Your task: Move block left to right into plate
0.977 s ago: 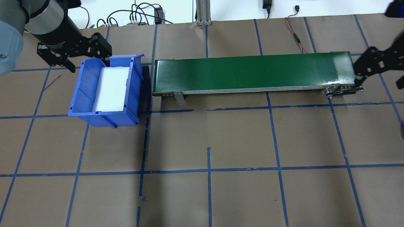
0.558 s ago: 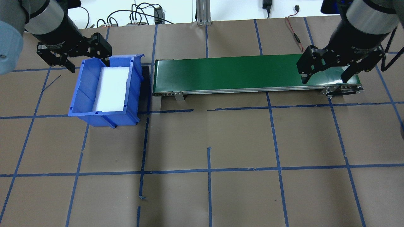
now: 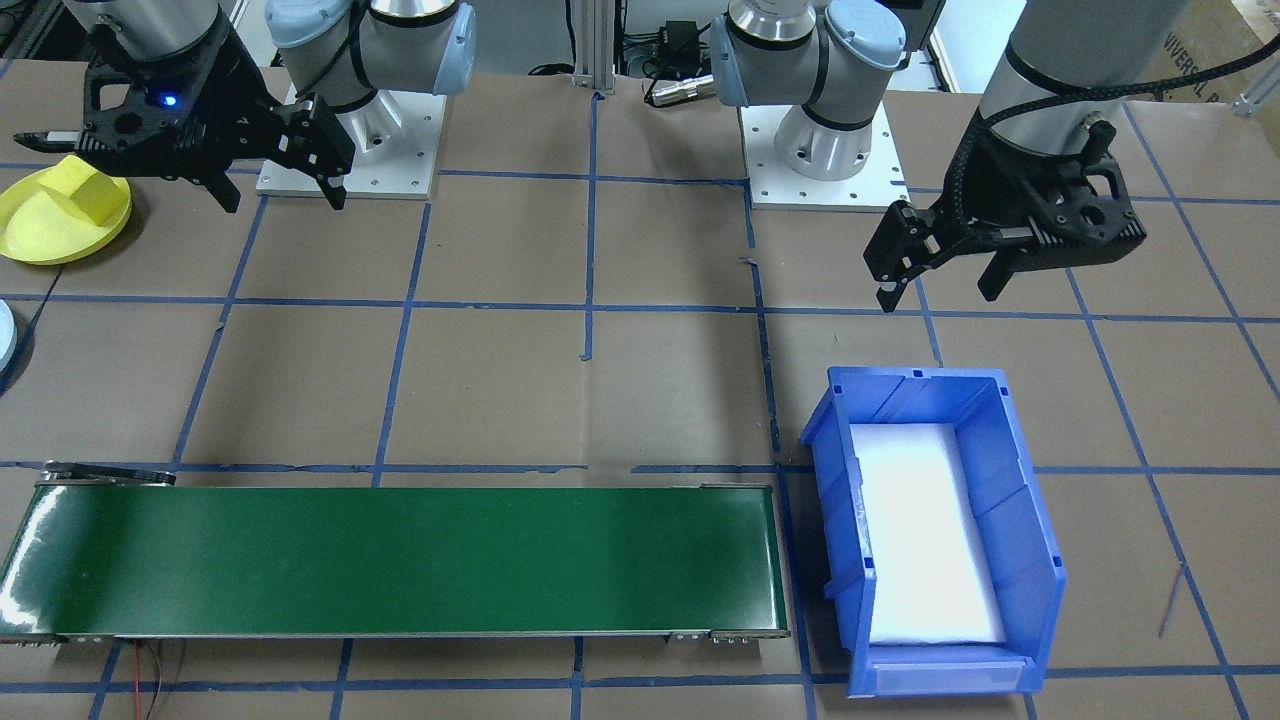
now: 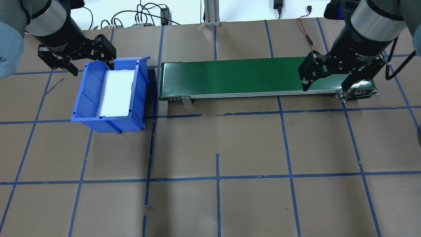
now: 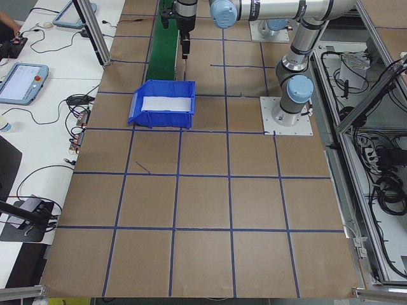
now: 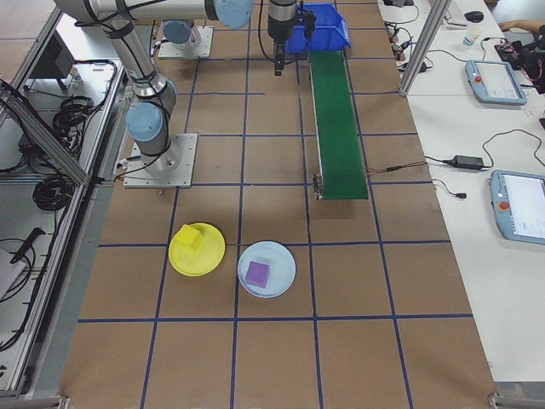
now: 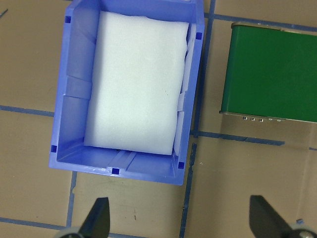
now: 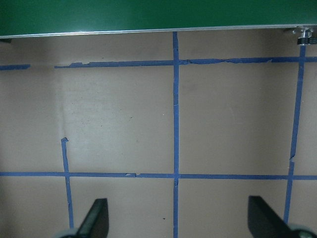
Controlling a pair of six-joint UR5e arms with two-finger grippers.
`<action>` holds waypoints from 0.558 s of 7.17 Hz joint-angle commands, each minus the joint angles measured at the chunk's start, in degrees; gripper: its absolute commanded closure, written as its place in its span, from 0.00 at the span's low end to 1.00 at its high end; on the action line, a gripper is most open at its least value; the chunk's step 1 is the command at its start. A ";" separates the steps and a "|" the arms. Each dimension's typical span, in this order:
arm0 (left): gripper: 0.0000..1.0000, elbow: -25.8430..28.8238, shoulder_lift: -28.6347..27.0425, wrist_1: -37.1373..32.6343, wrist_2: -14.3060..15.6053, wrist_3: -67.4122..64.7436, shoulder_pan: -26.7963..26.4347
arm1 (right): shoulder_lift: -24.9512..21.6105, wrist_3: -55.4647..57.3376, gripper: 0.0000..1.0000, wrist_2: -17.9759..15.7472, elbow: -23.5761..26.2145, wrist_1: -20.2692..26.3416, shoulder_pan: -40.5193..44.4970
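Observation:
A yellow block [image 6: 189, 238] lies on a yellow plate [image 6: 209, 260] on the robot's right; both also show at the front-facing view's left edge, the block [image 3: 85, 190] on the plate [image 3: 40, 240]. Beside it a purple block [image 6: 257, 273] rests on a light blue plate [image 6: 281, 256]. My right gripper [image 4: 325, 87] hangs open and empty high over the bare table on my side of the green belt, with only bare table between its fingertips [image 8: 94, 218]. My left gripper [image 4: 92, 67] stands open and empty at the blue bin's far end, its fingertips [image 7: 97, 218] spread.
The blue bin [image 4: 85, 95] holds only a white foam pad [image 7: 136, 84]. A green conveyor belt [image 4: 246, 75] with nothing on it runs from the bin toward the right. Cables lie along the table's far edge.
My right gripper has come in from the right edge and moved left and nearer, over the bare table beside the belt. The left arm has not moved.

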 commanded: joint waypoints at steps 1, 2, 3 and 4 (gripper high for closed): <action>0.00 0.00 0.03 0.00 0.02 0.00 0.00 | -0.22 0.18 0.00 0.66 0.02 0.40 0.04; 0.00 0.00 0.03 0.00 0.02 0.00 0.00 | -0.48 0.18 0.00 0.40 0.10 0.58 0.13; 0.00 0.00 0.03 0.00 0.02 0.00 0.00 | -0.57 0.18 0.00 -0.03 0.10 0.84 -0.05; 0.00 0.00 0.03 0.00 0.02 0.00 0.00 | -0.65 0.18 0.00 0.14 0.10 0.84 0.04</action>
